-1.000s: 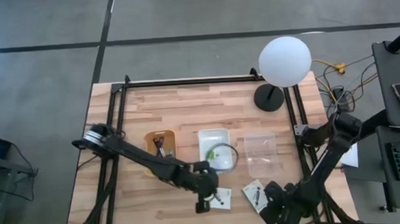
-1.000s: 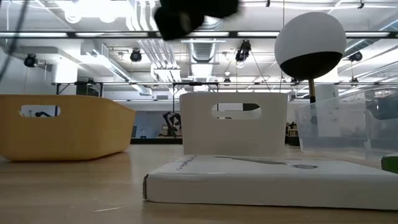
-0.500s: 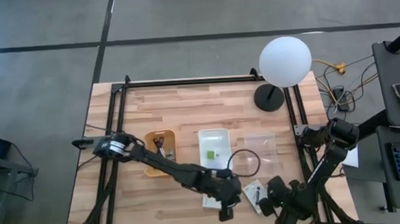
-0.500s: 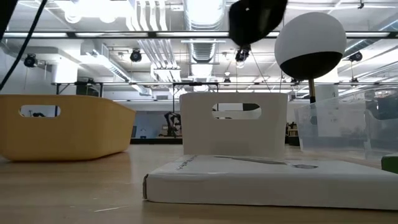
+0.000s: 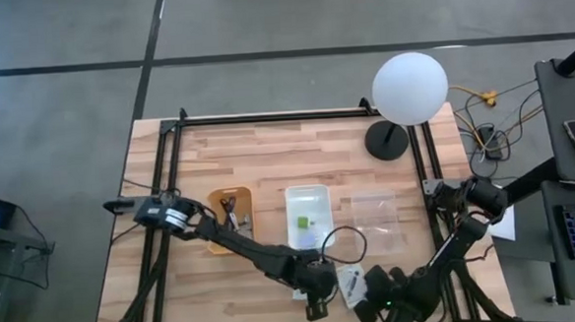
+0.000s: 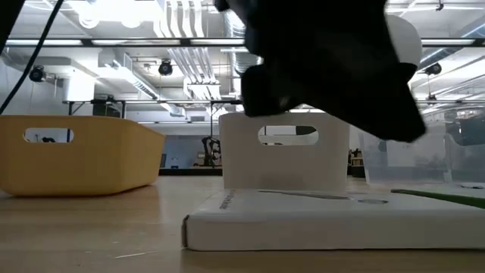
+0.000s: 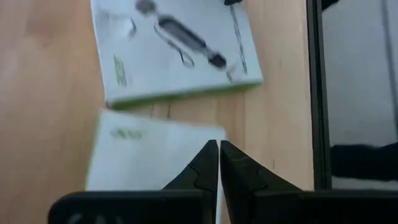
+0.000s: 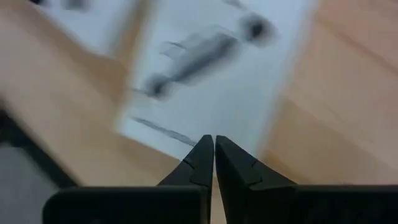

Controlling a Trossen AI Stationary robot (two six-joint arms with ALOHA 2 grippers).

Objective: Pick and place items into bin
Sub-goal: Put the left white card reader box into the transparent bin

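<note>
Presently two white flat boxes lie side by side on the tabletop [image 5: 205, 284] near its front edge, just in front of the white bin [image 5: 308, 215]: one box [image 7: 174, 46] with a printed dark object, the other box [image 7: 152, 158] under the left gripper [image 7: 218, 163]. Left gripper [image 5: 315, 303] and right gripper [image 5: 366, 297] both hover over them, fingers pressed together, holding nothing. Judged light, stiff and smooth-faced; lying flat, each offers only its edges, so take hold across opposite sides.
</note>
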